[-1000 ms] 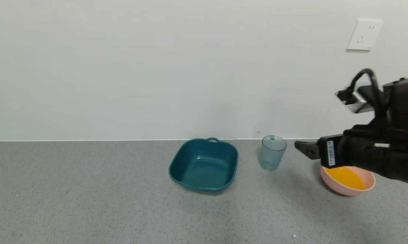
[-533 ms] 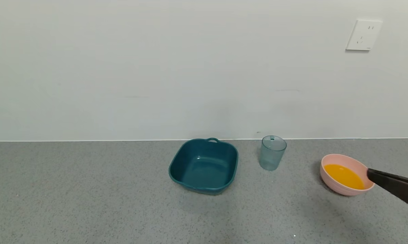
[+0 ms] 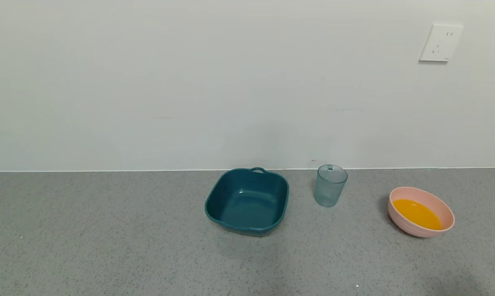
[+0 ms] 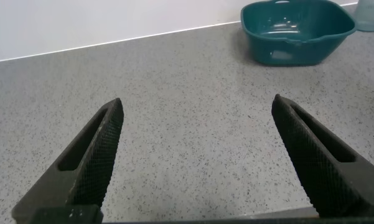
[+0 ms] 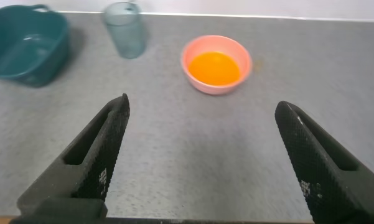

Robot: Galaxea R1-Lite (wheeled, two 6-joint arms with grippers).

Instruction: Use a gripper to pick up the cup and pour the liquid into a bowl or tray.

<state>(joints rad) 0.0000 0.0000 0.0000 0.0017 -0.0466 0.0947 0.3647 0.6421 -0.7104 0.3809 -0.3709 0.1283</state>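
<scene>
Your right end effector (image 5: 199, 162) has pulled back out of the head view since a second ago and now hangs spread wide and empty, well short of the things on the grey speckled table (image 3: 107, 246). The small translucent blue-green ribbed plastic cup (image 3: 330, 185) stands upright and looks drained between the square dark teal tray (image 3: 247, 201) and the round pale pink bowl (image 3: 421, 211), which holds the opaque orange liquid (image 3: 418, 213). You can judge the pour done. Your left end effector (image 4: 199, 155) idles, spread and empty too.
</scene>
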